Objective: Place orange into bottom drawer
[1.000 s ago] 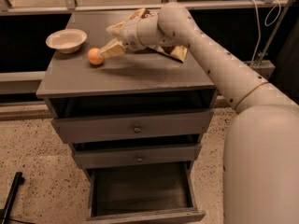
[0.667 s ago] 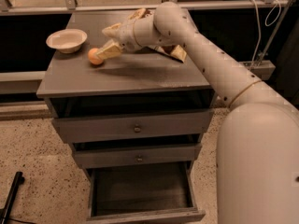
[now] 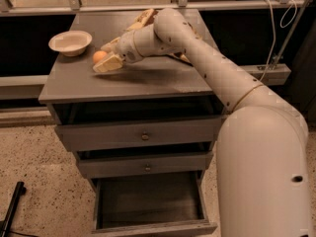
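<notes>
The orange (image 3: 98, 56) lies on the top of the grey cabinet (image 3: 148, 80), near its left side, just right of a white bowl (image 3: 70, 42). My gripper (image 3: 101, 58) reaches in from the right at the orange's level. It is open, with one finger (image 3: 109, 64) in front of the orange and the other (image 3: 110, 44) behind it. The orange sits between the fingers, resting on the cabinet top. The bottom drawer (image 3: 148, 201) is pulled open below, and its dark inside shows nothing in it.
A yellowish snack bag (image 3: 146, 17) lies on the cabinet top behind my arm. The two upper drawers with round knobs (image 3: 144, 137) are shut. A black pole foot (image 3: 11, 209) stands on the speckled floor at the lower left. A railing runs behind the cabinet.
My gripper has moved left, so its fingers now lie on either side of the orange. The orange has stayed in place.
</notes>
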`<state>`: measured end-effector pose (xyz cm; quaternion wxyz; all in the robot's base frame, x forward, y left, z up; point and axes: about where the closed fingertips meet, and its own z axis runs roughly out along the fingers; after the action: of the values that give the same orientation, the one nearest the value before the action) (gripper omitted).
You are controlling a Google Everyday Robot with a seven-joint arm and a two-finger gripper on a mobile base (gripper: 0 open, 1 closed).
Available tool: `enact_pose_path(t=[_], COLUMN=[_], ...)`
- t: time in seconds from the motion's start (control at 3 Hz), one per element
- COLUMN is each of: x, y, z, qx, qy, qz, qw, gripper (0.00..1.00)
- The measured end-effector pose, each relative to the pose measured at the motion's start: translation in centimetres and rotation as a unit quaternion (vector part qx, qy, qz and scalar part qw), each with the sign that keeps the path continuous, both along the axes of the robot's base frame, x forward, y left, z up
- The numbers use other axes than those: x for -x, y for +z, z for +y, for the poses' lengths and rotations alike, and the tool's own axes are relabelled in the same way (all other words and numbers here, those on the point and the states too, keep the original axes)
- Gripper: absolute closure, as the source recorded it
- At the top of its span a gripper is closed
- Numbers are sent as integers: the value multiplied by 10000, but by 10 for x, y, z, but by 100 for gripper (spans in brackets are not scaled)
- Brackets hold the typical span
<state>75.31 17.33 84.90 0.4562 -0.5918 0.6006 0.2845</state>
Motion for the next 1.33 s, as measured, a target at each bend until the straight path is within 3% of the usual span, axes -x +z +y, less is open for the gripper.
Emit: enact_pose_path(t=[0.33,0.67,1.0,1.33], x=[5,10,40,78], y=[-9,-5,18,63], z=[0,2,-4,-21], qx=[-58,-187,-251,-147], qy=[1,50,426,693], qz=[249,256,-163,-1207], qw=[9997,9995,9986,9902], gripper=[60,83,100,100])
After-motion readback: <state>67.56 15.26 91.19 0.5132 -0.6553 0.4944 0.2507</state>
